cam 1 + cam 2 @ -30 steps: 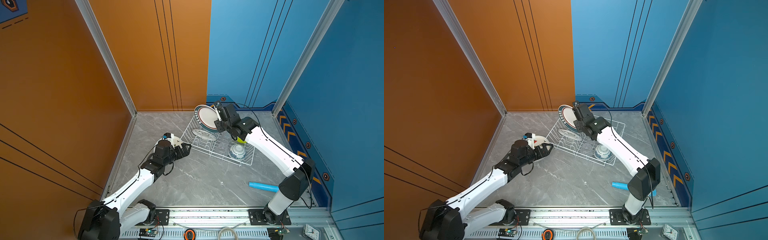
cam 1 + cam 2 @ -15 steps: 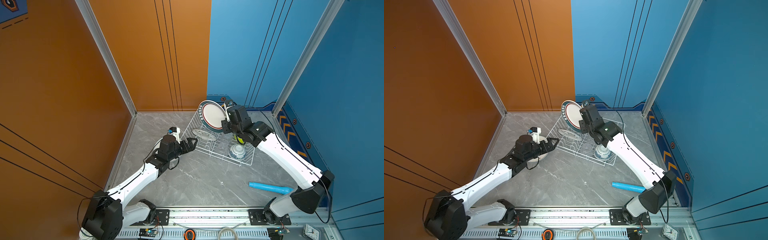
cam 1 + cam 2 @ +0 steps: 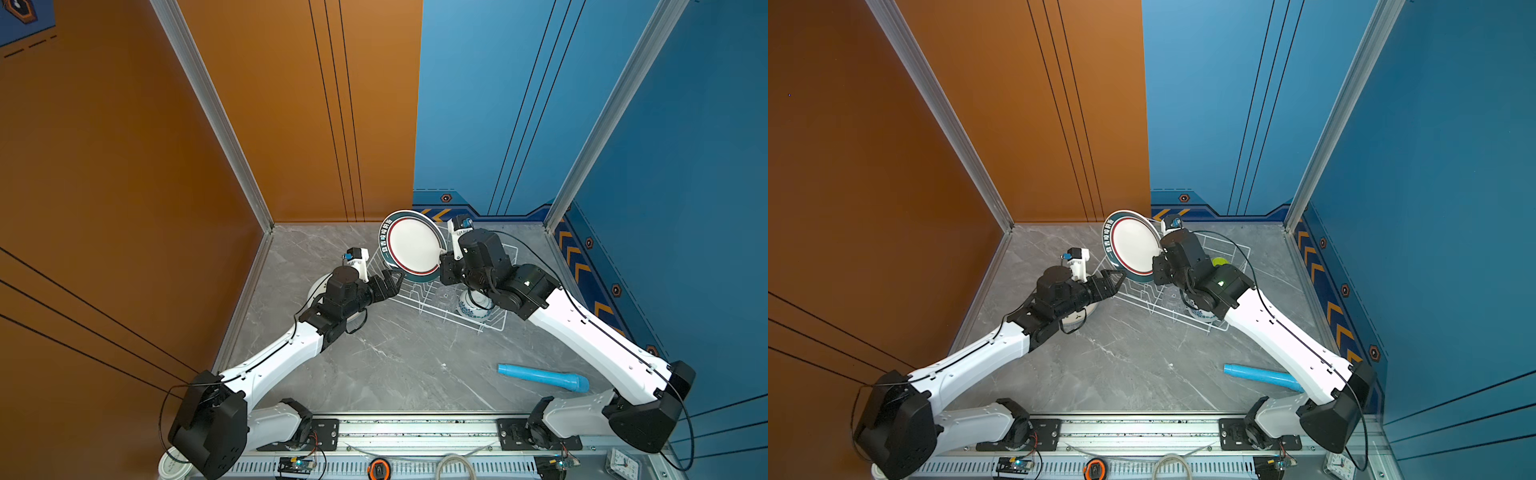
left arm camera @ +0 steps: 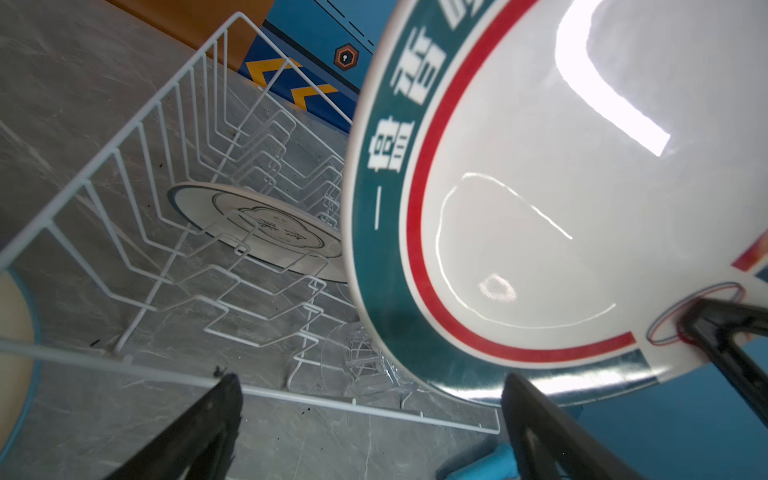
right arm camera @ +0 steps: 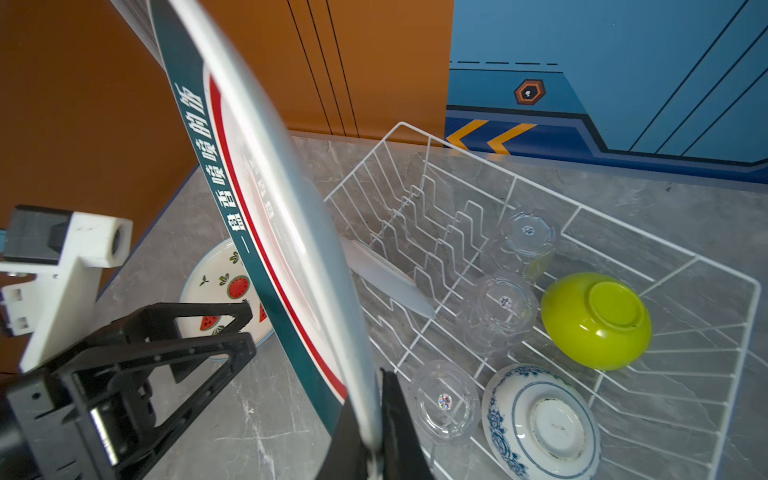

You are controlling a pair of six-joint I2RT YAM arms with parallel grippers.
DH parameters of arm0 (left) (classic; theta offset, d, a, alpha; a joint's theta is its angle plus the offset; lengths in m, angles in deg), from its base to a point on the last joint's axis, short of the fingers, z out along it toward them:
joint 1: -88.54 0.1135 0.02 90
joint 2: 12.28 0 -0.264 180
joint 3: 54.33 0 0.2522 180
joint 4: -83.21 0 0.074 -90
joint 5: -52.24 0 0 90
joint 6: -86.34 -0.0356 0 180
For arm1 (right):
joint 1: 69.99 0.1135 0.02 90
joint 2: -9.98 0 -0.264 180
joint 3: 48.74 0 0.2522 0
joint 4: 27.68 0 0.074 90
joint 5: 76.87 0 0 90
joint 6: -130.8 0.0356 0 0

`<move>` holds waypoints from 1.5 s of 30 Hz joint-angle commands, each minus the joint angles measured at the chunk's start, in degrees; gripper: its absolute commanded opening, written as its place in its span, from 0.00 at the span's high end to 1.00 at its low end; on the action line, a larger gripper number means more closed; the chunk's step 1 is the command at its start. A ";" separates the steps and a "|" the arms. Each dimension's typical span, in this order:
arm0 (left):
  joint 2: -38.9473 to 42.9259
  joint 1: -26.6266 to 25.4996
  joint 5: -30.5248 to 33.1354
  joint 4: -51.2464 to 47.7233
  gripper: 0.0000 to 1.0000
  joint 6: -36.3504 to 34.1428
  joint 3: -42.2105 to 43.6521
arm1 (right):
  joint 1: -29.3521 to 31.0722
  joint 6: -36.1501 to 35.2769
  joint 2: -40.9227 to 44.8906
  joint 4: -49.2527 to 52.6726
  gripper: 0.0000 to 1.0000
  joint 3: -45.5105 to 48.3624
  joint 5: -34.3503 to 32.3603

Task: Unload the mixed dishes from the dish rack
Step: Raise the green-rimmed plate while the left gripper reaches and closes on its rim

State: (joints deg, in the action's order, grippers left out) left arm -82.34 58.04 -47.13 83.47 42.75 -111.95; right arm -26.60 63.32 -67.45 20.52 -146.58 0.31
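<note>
Above dish rack [image 5: 685, 353]: teal-rimmed plate [image 3: 413, 247] is pinched by right claw [image 5: 374, 419].
Left claw [image 3: 392, 280]: opened wide, empty.
Care: plate is to be moved slowly.

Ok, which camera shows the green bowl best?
Right wrist view: the green bowl lies upside down in the dish rack, unobstructed. A top view shows only a sliver beside the right arm; the left wrist view, none.
</note>
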 commanded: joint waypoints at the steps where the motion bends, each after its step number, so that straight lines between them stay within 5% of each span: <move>1: 1.67 -0.68 2.50 2.78 0.02 0.36 -0.62 | 0.31 4.38 2.93 -5.19 1.00 1.28 2.00; 18: 4.06 -0.33 2.98 3.92 0.01 -0.18 -0.03 | 0.14 9.93 3.86 -9.32 1.00 4.58 11.93; 23: 4.47 -0.08 -0.44 5.29 0.12 -0.97 0.25 | -1.09 10.31 3.61 -10.09 1.00 4.88 15.03; 28: 5.67 0.18 -2.09 7.35 0.37 -1.27 1.52 | -2.76 10.43 3.56 -9.99 1.00 5.13 17.79; 45: 7.22 1.40 -3.76 9.89 0.71 -1.00 2.89 | -6.33 10.26 4.01 -10.08 1.00 7.60 21.27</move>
State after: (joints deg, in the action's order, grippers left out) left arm -76.24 59.44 -48.94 89.94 42.97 -109.02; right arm -33.31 73.88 -64.13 12.70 -139.67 21.03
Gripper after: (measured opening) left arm 0.301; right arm 0.085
